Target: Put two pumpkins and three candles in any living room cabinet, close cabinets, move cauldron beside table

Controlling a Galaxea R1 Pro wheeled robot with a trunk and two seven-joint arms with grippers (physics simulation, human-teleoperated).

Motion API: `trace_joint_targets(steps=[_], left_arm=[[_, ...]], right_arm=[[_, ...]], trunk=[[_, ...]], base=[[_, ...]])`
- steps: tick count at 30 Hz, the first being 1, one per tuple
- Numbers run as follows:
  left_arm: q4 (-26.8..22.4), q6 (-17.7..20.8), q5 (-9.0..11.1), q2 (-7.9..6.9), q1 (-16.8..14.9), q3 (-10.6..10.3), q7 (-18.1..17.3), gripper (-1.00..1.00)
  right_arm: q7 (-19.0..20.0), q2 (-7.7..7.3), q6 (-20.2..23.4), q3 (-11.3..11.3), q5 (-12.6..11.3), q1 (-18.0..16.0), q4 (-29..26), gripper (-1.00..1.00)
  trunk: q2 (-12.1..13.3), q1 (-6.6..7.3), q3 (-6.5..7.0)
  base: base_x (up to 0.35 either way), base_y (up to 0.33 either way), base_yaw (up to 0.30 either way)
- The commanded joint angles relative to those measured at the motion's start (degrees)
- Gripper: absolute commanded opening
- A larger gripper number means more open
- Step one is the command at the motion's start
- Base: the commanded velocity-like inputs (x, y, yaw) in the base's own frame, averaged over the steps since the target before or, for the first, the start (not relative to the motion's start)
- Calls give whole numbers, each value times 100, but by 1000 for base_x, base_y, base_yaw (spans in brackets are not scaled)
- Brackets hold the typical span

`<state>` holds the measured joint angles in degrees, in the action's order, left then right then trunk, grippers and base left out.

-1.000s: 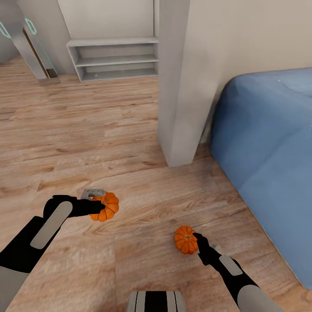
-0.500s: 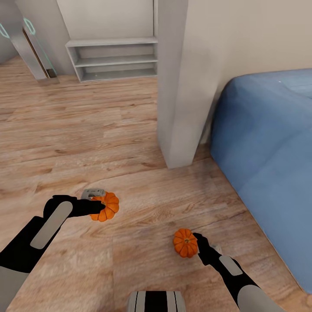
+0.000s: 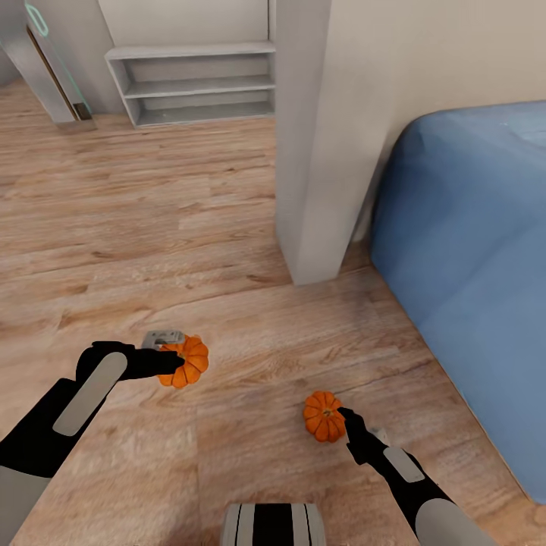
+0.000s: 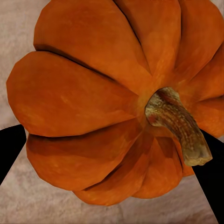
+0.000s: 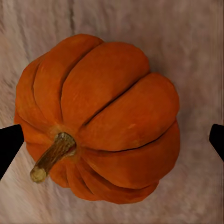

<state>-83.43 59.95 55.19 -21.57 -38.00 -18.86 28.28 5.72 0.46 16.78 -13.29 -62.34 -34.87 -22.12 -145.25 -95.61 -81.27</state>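
Orange pumpkins (image 3: 186,361) (image 3: 324,415), unlabelled, sit clamped in left claw (image 3: 176,362) and loose on the floor by right claw (image 3: 343,419).

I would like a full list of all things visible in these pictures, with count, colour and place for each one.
pumpkins: 2, orange; one at the left tool, one at the right tool, the left one above the floor, the right one on it
floor: 1, light brown wood planks
pillar: 1, pale grey, centre, standing on the floor
blue furniture: 1, blue, right side
shelf unit: 1, pale grey, far wall, upper left
left tool: 1, black, lower left, closed on a pumpkin
right tool: 1, black, lower right, open beside a pumpkin
robot base: 1, grey with black stripes, bottom centre
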Motion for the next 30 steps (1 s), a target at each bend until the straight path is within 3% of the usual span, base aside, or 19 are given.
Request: trace_joint_targets(steps=[1,5,12,25,30], left_arm=[[-6,5,54,-5,-6,-12,64,-100],[-6,5,54,-5,-6,-12,64,-100],[-6,5,54,-5,-4,-12,64,-100],[-6,5,54,-5,-6,-12,64,-100],[-6,5,54,-5,-5,-9,64,-100]], right_arm=[[8,5,33,-42,-15,-2,-4,100],[8,6,34,-42,-15,-2,-10,100],[8,6,36,-42,-15,-2,-11,100],[8,6,36,-34,-15,-10,-12,100],[8,6,36,100,-15,-11,-12,100]], trunk=[[-3,-1,-26],[-3,-1,-26],[-13,-19,-182],[-15,-24,-226],[-18,-29,-270]], base=[[0,0,0],[0,0,0],[0,0,0],[0,0,0],[0,0,0]])
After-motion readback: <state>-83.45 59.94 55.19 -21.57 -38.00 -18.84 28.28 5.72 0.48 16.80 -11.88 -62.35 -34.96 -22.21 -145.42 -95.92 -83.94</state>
